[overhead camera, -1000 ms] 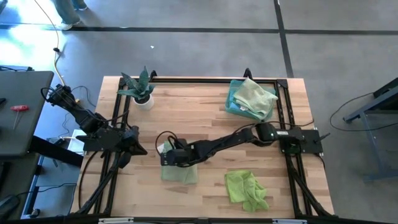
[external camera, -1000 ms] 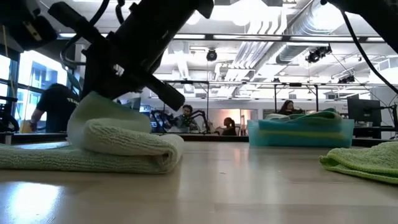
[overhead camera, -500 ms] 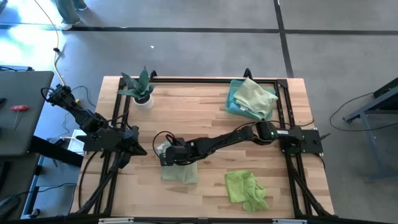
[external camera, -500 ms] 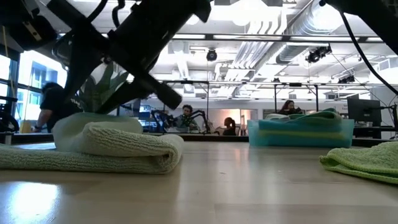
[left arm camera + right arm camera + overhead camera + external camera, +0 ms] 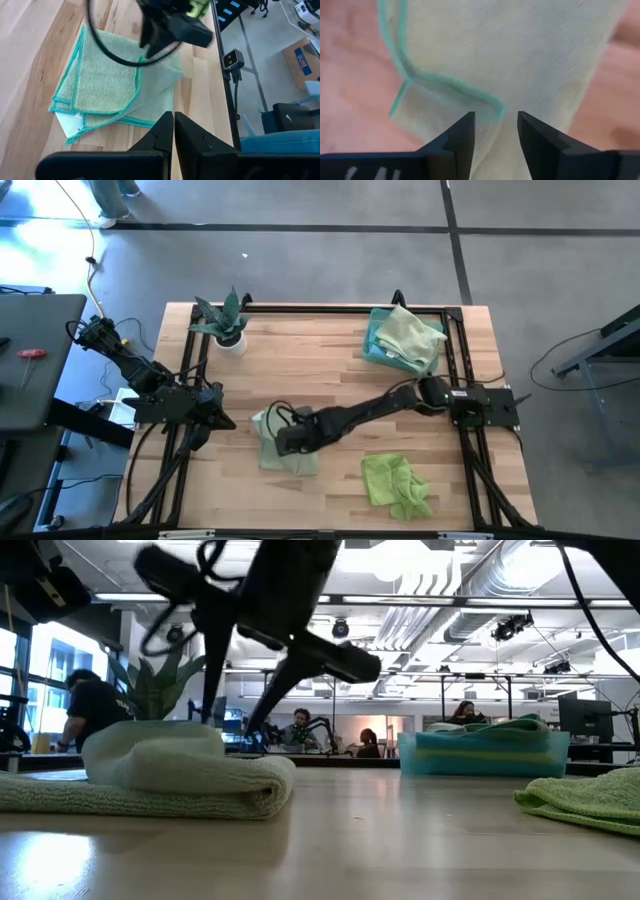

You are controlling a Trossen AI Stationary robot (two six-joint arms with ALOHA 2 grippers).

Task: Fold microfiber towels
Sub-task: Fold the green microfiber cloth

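Note:
A pale sage green microfiber towel point(image 5: 291, 464) point(image 5: 102, 85) with teal edging lies folded on the table near its middle front. Its rolled fold point(image 5: 200, 775) faces the low camera. My right gripper point(image 5: 286, 442) point(image 5: 495, 118) hangs open just above this towel, fingers pointing down, with the cloth's teal edge point(image 5: 445, 82) below them. My left gripper point(image 5: 222, 418) point(image 5: 173, 118) waits shut at the table's left edge. A crumpled lime green towel point(image 5: 397, 483) lies at the near right. More towels point(image 5: 405, 335) are piled in a teal bin at the far right.
A small spiky plant in a white pot point(image 5: 228, 328) stands at the far left. Black frame rails point(image 5: 300, 308) run along the table's far, left and right sides. Bare wood point(image 5: 330, 370) lies between the sage towel and the bin.
My right gripper has opened and let go of the sage towel's raised part, which has sagged into a hump above the fold. The gripper has then moved slightly right. The towel has stayed where it was.

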